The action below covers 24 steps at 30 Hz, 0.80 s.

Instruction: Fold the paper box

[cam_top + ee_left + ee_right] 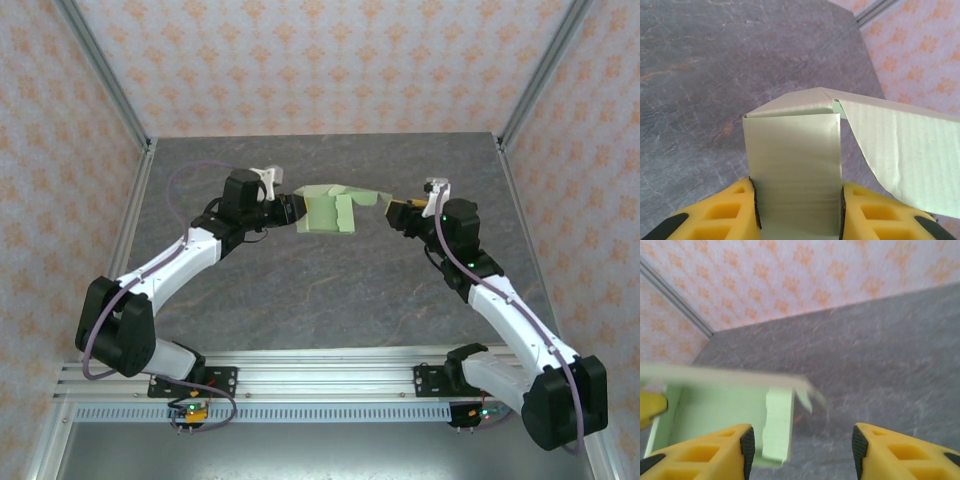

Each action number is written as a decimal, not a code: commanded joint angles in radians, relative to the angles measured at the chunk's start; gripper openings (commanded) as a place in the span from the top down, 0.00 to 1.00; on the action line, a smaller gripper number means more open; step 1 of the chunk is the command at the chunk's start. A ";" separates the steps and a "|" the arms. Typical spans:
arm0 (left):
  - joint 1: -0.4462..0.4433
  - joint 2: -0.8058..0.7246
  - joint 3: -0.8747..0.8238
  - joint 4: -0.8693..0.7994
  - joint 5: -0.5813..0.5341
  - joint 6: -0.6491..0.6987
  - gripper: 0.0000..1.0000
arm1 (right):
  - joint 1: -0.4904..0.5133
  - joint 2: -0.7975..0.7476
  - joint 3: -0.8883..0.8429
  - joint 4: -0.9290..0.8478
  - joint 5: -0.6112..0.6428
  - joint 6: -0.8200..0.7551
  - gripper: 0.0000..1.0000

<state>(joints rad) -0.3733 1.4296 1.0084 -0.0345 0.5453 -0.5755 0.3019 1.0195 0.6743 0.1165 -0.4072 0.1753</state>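
Note:
The paper box (335, 210), pale green card partly folded with loose flaps, hangs above the middle of the grey table between the two arms. My left gripper (294, 212) holds its left end. In the left wrist view the yellow fingers (735, 210) press on both edges of a box panel (792, 160), with a long flap (905, 150) trailing to the right. My right gripper (393, 208) stands open at the box's right end. In the right wrist view a narrow flap (777, 425) of the box lies beyond the fingertips, ungripped.
The grey marbled table (330, 290) is walled by patterned panels with metal posts (105, 75) at the back corners. A rail (320, 375) carrying both arm bases runs along the near edge.

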 commanded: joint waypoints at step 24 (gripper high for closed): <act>-0.054 0.017 0.097 0.009 0.086 -0.038 0.70 | 0.121 0.513 0.368 -0.186 0.158 0.037 0.59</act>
<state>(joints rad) -0.4194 1.4876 1.0855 -0.0364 0.6090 -0.6460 0.4362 1.5192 0.9905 0.0036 -0.3161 0.2131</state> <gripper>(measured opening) 0.349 0.416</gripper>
